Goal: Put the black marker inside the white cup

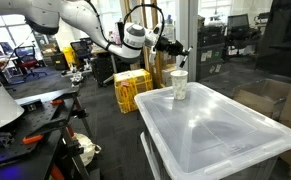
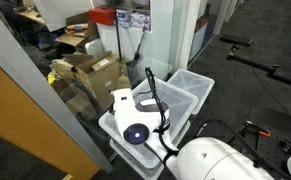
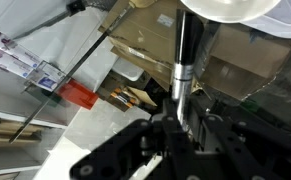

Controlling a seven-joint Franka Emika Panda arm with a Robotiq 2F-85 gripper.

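"How do the jaws stand?"

"Nearly closed. In the wrist view the gripper (image 3: 179, 112) pinches one end of the black marker (image 3: 188, 40). The free end is still a little above the rim of the white cup (image 3: 228, 8)."

"And the cup?"

"Upright on the clear bin lid (image 1: 225, 125) in an exterior view, directly beneath the gripper (image 1: 171, 47). A yellow box (image 1: 132, 90) stands beside the bin."
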